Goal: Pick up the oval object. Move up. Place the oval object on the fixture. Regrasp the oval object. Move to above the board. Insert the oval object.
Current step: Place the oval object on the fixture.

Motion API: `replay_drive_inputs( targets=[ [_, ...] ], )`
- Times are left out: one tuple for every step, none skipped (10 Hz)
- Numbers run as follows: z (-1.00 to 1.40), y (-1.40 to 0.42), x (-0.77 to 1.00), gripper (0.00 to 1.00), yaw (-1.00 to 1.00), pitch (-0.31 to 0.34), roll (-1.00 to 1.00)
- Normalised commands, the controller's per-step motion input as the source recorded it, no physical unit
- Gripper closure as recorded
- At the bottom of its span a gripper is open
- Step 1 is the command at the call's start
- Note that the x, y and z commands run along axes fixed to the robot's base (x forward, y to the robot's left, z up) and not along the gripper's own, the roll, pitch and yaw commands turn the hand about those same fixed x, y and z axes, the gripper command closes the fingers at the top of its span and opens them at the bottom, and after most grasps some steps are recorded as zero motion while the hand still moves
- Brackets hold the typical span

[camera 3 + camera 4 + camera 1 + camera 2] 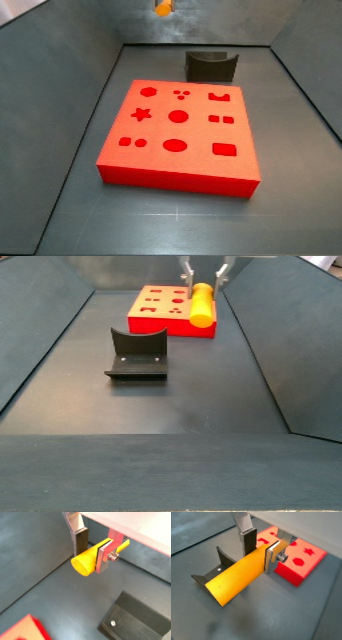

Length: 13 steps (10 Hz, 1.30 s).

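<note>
Wrist views: gripper (pixel 93 556) clamped on the oval object (pixel 89 560), airborne; fixture (pixel 212 572) below, empty.
Side views: peg high above the floor.
Pick and lift done; fixture placement, regrasp, insertion left.

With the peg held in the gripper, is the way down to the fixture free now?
Probably yes. The gripper holds the oval object raised above the floor, and the fixture stands alone with nothing on its notch. The board lies apart from it.

Dark floor (pixel 80 120) bears board (pixel 181 135), fixture (pixel 211 67).
</note>
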Motion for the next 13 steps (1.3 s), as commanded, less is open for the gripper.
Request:
replay_drive_inputs(
  targets=[
    [-0.12, -0.16, 1.0, 1.0, 0.26, 0.25, -0.19],
    [-0.11, -0.15, 1.0, 1.0, 0.18, 0.23, -0.15],
    [-0.1, -0.14, 1.0, 1.0, 0.09, 0.195, -0.1],
    [-0.09, -0.13, 1.0, 1.0, 0.05, 0.175, -0.09],
    [-0.08, -0.11, 1.0, 1.0, 0.03, 0.159, -0.09],
    [-0.07, -0.1, 1.0, 1.0, 0.02, 0.151, -0.09],
    [-0.07, -0.09, 1.0, 1.0, 0.02, 0.144, -0.09],
    [-0.06, -0.08, 1.0, 1.0, 0.02, 0.143, -0.09],
    [-0.05, -0.07, 1.0, 1.0, 0.02, 0.142, -0.09],
    [-0.05, -0.06, 1.0, 1.0, 0.02, 0.142, -0.08],
    [0.52, 0.1, 0.88, 1.0, 0.0, -0.101, -1.0],
    [0.51, 0.12, 0.78, 1.0, -0.01, -0.093, -1.0],
    [0.27, 0.11, 0.6, 1.0, -0.02, -0.067, -1.0]
  ],
)
